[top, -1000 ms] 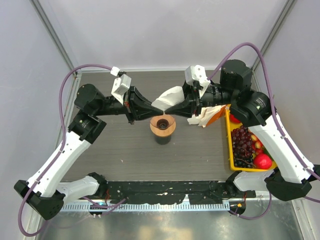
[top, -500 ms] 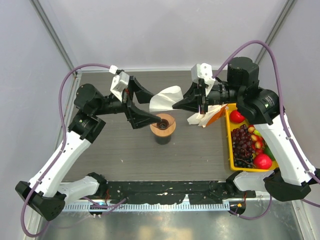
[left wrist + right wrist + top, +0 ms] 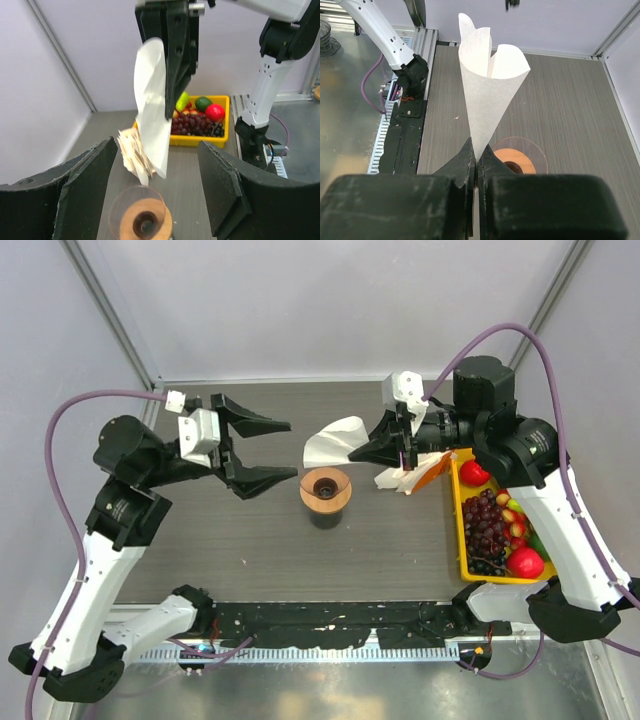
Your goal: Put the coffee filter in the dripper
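The coffee filter is a single white paper cone held in the air just behind the dripper, which is a clear funnel with a tan wooden ring standing on the table. My right gripper is shut on the filter's pointed end. In the right wrist view the filter fans open away from the pinched jaws, with the dripper below and slightly right. My left gripper is open and empty, left of the filter and apart from it. Its wrist view shows the filter hanging above the dripper.
A ruffled bunch of paper filters lies right of the dripper, under the right gripper. A yellow fruit tray with grapes and red fruit stands along the table's right edge. The dark tabletop stretches left and in front of the dripper.
My left gripper has let go of the filter, opened and drawn back to the left. My right gripper has shut on the filter's point and now holds it alone.
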{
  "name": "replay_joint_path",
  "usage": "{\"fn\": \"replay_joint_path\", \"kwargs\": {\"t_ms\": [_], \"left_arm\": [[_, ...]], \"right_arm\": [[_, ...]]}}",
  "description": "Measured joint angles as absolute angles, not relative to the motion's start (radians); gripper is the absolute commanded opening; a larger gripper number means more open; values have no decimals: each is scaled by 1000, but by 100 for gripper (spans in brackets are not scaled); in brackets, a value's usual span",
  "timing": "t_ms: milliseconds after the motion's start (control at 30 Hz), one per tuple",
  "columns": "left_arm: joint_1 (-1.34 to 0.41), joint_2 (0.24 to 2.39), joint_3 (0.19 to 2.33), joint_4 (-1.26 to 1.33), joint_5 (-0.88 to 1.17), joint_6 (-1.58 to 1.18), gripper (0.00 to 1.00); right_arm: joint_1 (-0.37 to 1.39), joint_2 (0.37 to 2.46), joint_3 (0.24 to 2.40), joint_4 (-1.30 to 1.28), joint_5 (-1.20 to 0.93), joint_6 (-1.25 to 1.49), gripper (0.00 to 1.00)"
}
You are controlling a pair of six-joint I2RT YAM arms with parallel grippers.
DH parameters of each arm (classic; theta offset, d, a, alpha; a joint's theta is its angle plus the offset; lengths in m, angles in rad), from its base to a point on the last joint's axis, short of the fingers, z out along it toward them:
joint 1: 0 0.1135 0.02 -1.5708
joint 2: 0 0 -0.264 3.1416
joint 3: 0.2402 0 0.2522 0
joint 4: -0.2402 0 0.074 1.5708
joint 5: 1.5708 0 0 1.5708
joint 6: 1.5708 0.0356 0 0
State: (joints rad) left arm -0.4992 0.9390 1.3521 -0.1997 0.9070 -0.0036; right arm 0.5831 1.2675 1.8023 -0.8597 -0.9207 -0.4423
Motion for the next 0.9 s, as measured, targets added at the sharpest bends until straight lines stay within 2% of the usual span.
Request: {"fn": "replay_joint_path", "kwargs": {"t_ms": [233,533,733,900], "left_arm": [[-555,1008,1473,-194,908,14,69],[-645,1063,1482,-204,909,66,63],[-679,1066,1487,-212,909,93,48],[-699,1067,1489,-243,912,119,45]], "right_arm": [[605,1269,1802,-893,-918,-474,5],[639,1275,1802,-924,-911,-495,5],[649,1293,1802,-944,-898,-503,5],[656,1304,1802,-951,-895,-510,5]]}}
